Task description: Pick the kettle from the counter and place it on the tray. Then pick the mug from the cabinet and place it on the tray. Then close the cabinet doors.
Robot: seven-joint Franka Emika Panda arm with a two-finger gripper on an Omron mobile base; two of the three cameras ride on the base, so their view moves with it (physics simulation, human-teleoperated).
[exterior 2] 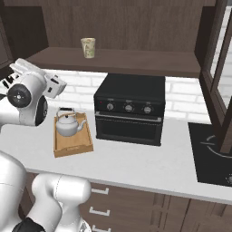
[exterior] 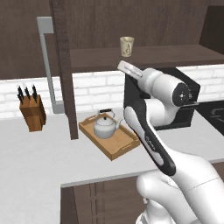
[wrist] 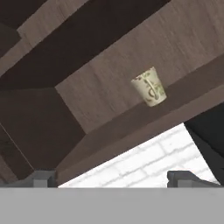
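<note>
The silver-grey kettle [exterior: 105, 125] [exterior 2: 68, 125] stands upright on the wooden tray [exterior: 115, 149] [exterior 2: 72, 148] on the counter. The beige mug [exterior: 127, 46] [exterior 2: 88, 47] [wrist: 149, 86] stands on the shelf of the dark wooden cabinet [exterior: 153, 56] [exterior 2: 136, 61]. Both cabinet doors are swung open, the left one [exterior: 62, 65] with a long silver handle [exterior: 47, 65] and the right one [exterior 2: 218, 68] at the edge. My gripper [wrist: 113, 179] is open and holds nothing. It is raised above the tray, short of the shelf and a little above its level, and faces the mug.
A black oven [exterior 2: 129, 108] [exterior: 186, 94] sits on the counter under the shelf, right of the tray. A knife block [exterior: 33, 112] stands at the far left by the brick wall. A dark stovetop [exterior 2: 213, 154] lies at the right.
</note>
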